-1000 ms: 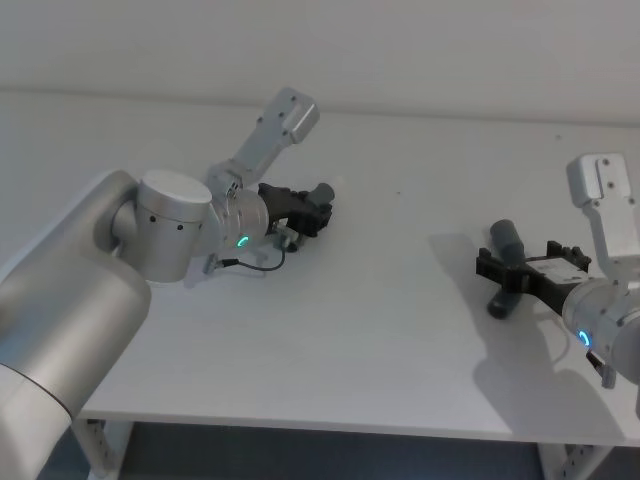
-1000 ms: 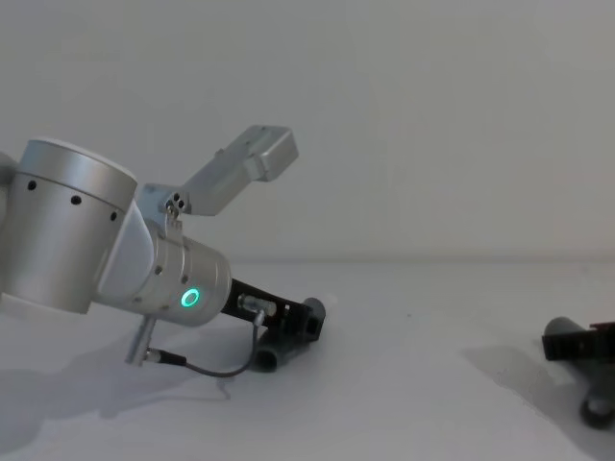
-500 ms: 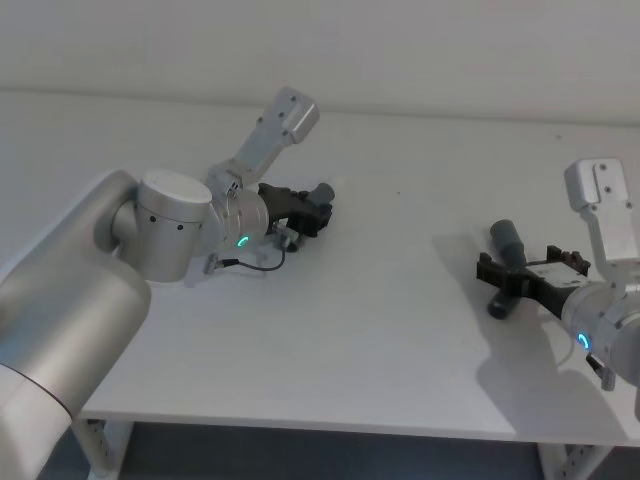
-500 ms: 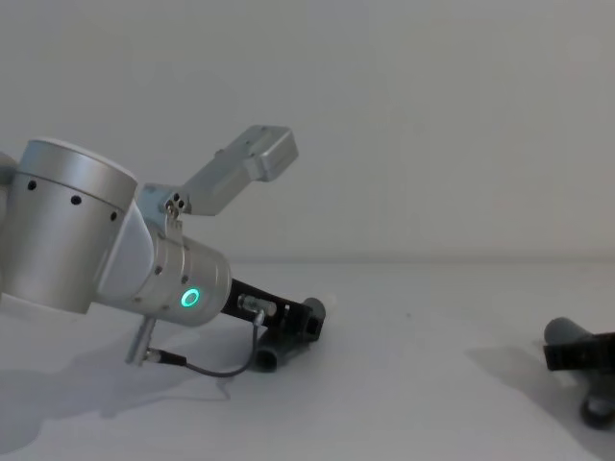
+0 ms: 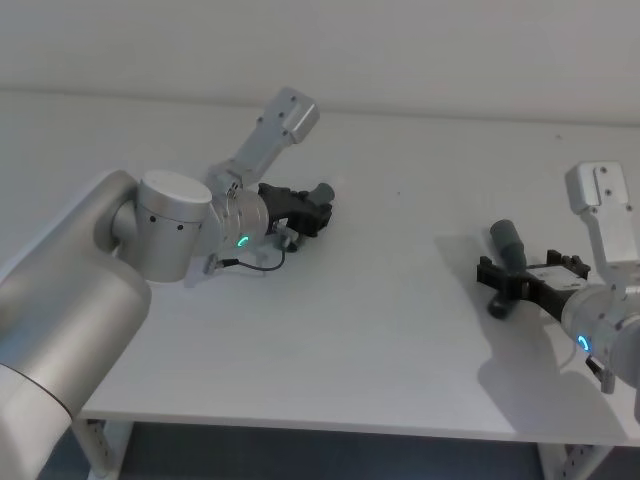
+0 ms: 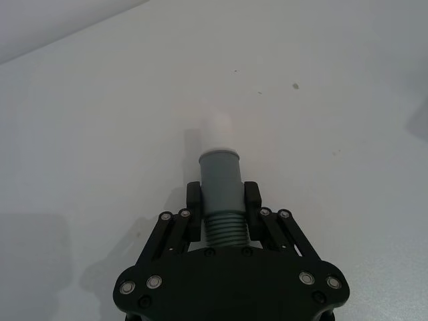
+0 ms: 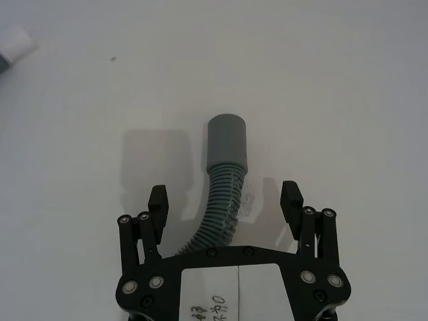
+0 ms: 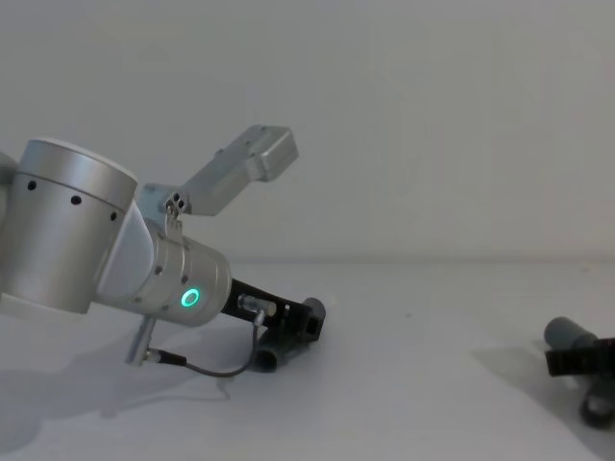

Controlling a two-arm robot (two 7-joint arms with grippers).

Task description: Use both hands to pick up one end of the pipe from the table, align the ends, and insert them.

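Two pipe pieces, two grippers. Left gripper (image 6: 223, 200) clamped on whitish-tipped piece (image 6: 221, 175), near far edge of surface (image 5: 380, 330). Right gripper (image 7: 224, 197) wide open, straddling second piece (image 7: 226, 144) by right edge, fingers apart from it. Versus 1 s ago: right gripper slightly nearer the front edge; left unchanged.

There are two short dark grey plastic pipe pieces: the whitish-tipped pipe piece (image 6: 220, 177) and the plain grey-mouthed pipe piece (image 7: 227, 144). There are two black plastic two-finger grippers, the left gripper (image 6: 223, 194) and the right gripper (image 7: 223, 196). There is one smooth off-white table (image 5: 380, 330).
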